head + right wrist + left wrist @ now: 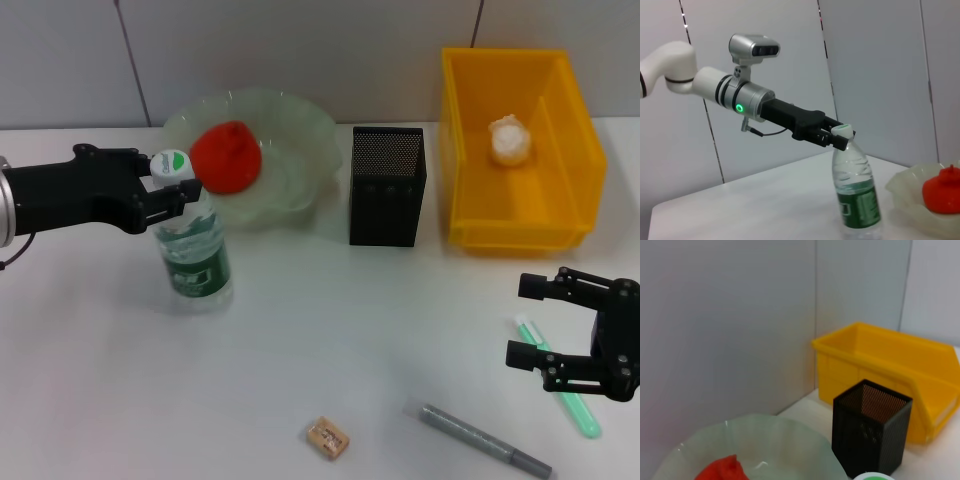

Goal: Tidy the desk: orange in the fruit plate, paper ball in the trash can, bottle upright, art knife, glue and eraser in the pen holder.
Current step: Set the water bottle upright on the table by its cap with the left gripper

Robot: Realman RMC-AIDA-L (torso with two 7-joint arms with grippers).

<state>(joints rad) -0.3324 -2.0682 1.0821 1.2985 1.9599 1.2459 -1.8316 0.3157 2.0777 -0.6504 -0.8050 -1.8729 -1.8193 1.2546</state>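
Note:
The bottle (195, 250) stands upright on the table; it also shows in the right wrist view (856, 192). My left gripper (172, 187) is shut around its neck, just under the white cap (841, 129). The orange (226, 155) lies in the fruit plate (305, 130). The paper ball (509, 140) lies in the yellow trash can (575, 150). The black mesh pen holder (388, 185) stands between them. The eraser (328, 437) lies near the front edge. My right gripper (535, 320) is open, above a green stick (578, 410). A grey pen-shaped tool (485, 440) lies to its left.
The left wrist view shows the plate's rim (790, 427), the orange (722, 471), the pen holder (870, 427) and the trash can (880, 362) against a grey wall. The white table runs between the bottle and the eraser.

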